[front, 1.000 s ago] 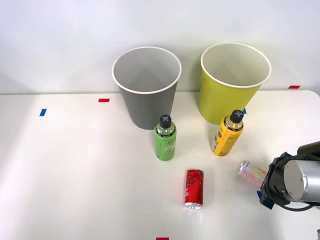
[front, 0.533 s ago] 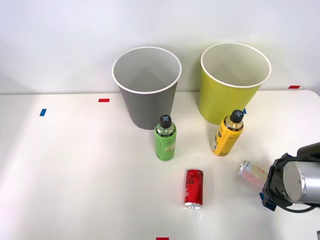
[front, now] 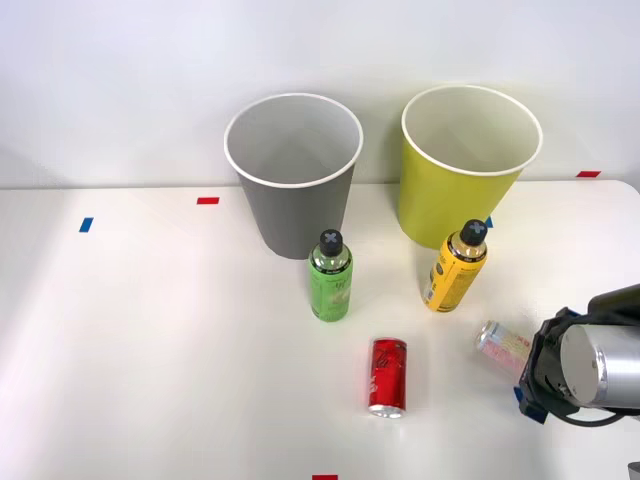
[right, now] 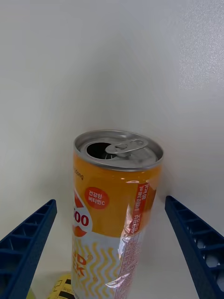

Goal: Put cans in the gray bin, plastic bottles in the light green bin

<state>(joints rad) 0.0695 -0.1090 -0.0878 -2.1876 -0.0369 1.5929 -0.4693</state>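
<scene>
Lying on its side on the white bench, near the right edge: the pale can, orange-topped, its opened end pointing toward the wrist camera. Straddling it with room to spare on either side: the right tool, spread wide, its blue ribbed fingers touching nothing yet. Resting further left, also on its side and well apart: the red can. Standing upright behind them: the green bottle, just in front of the gray bin, and the yellow-orange bottle, just in front of the light green bin. Sitting empty so far, by the look of it, both bins.

Judging the step in hand: lining up for a grasp on the pale can, nothing sorted yet.

Risking, from here:
- Rolling. A round can on a smooth bench, so one finger landing first means nudging it sideways and out of the closing jaws.
- Slipping. Glossy wrap, thin wall; closing near the rim rather than mid-body means tilting or squirting free during the lift.
- Denting, if squeezing hard on an empty can.
- Clipping the yellow-orange bottle while carrying toward the gray bin, since that bottle is standing near the likely route and looking easy to topple.
- Dropping into the nearer lime bin by mistake.
</scene>
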